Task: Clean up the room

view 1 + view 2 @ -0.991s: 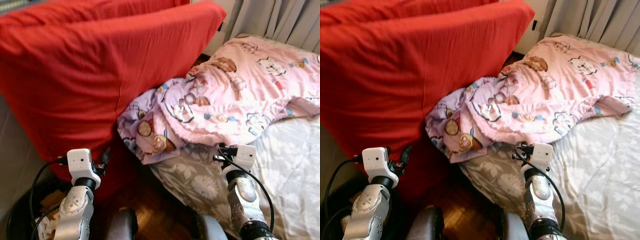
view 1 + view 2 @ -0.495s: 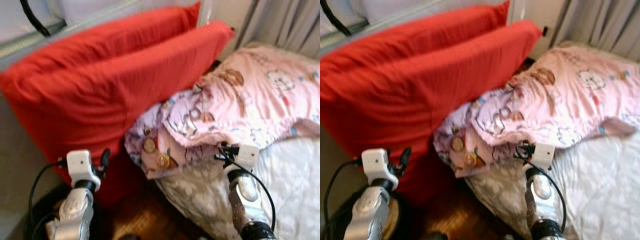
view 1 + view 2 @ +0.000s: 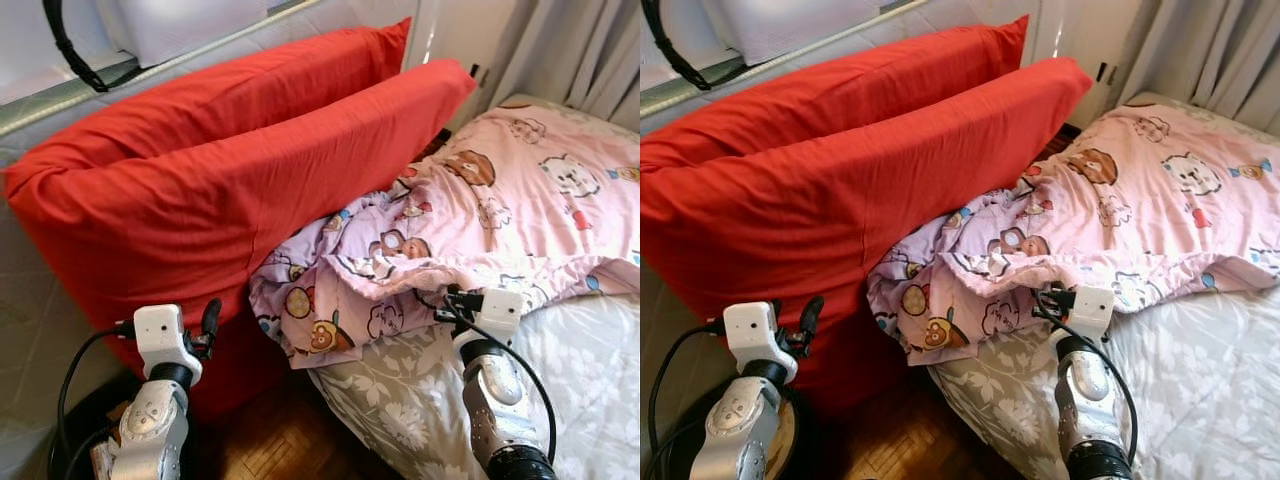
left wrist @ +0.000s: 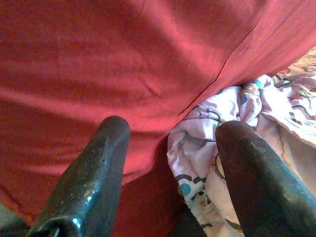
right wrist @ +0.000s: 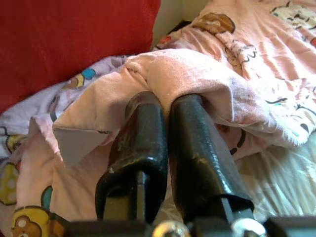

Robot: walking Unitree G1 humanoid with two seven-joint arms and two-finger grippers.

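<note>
I have the right gripper (image 5: 165, 128) with its fingers pinched onto a fold of the pink blanket (image 3: 520, 210), which lies bunched against the red cushion (image 3: 230, 190), ready to pull it straight. The left gripper (image 4: 173, 163) waits spread beside that cushion.

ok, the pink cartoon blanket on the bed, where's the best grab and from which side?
Probably the raised fold of the pink blanket near the bed's edge, coming from the robot's side. It stands up as a ridge two fingers can pinch. The right gripper is already at it, fingers together; the left gripper hangs open by the red pillow.
</note>
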